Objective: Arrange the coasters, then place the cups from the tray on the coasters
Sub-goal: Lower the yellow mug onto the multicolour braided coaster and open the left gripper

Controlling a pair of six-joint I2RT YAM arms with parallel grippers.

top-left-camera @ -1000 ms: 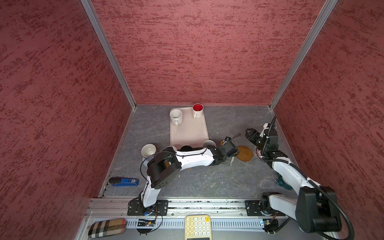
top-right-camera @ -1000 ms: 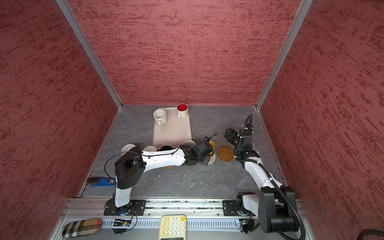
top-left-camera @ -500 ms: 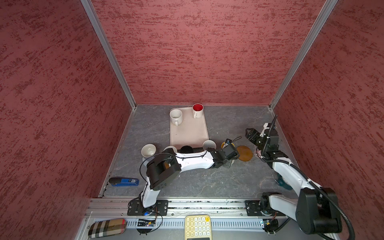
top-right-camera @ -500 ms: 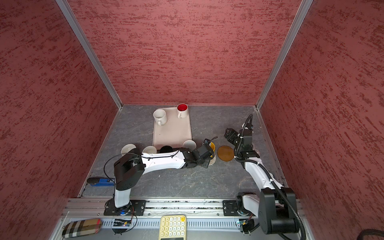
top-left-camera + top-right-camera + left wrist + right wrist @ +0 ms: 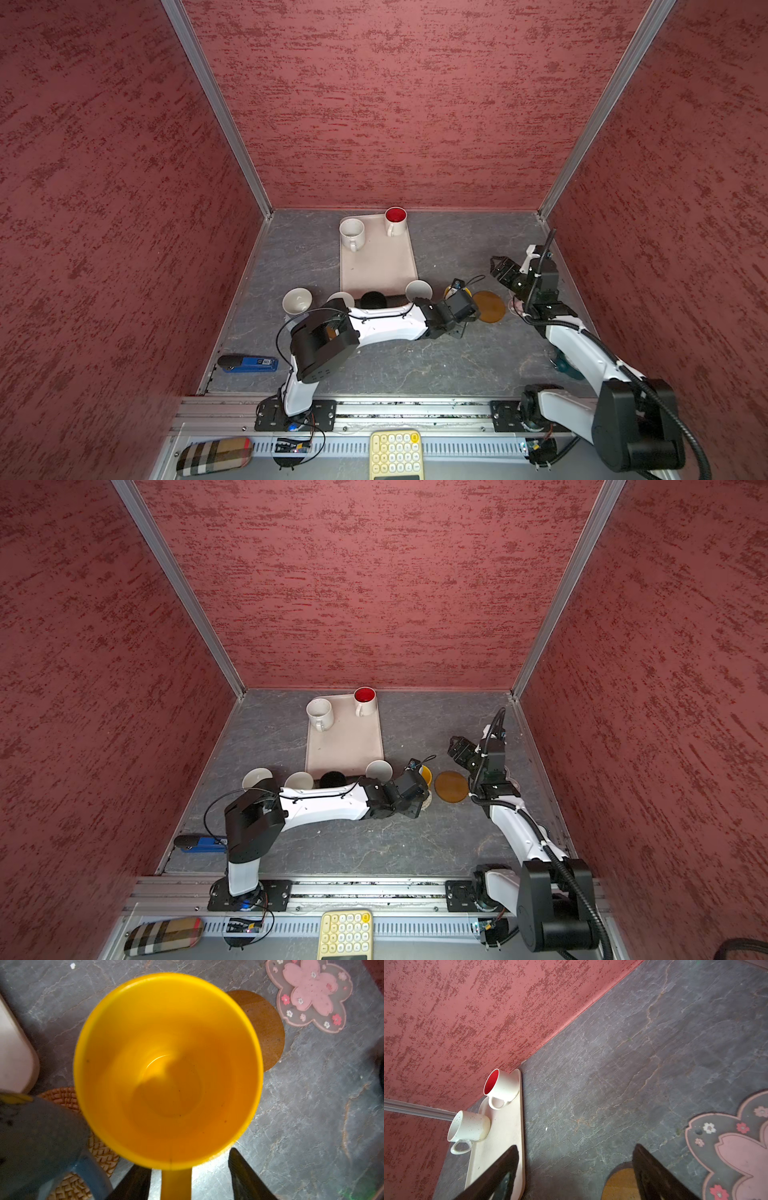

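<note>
The yellow cup [image 5: 168,1072] fills the left wrist view, standing upright beside an amber disc coaster [image 5: 264,1028]. My left gripper [image 5: 186,1160] is open, its jaws on either side of the cup's handle with a gap on each side. A blue cup [image 5: 37,1136] sits on the rattan coaster [image 5: 99,1153]. The pink flower coaster [image 5: 311,991] lies bare. My right gripper [image 5: 576,1147] hangs open and empty over the floor near the amber disc [image 5: 489,306]. On the tray [image 5: 378,266] stand a white cup [image 5: 352,232] and a red-inside cup [image 5: 395,220].
Two pale cups [image 5: 297,300] [image 5: 340,298] and a black cup [image 5: 372,299] stand in a row off the tray's near edge, partly behind my left arm. A blue object [image 5: 248,363] lies at the floor's left edge. Red walls enclose three sides.
My left gripper's jaws have spread apart and let go of the yellow cup's handle. The right arm has stayed where it was.
</note>
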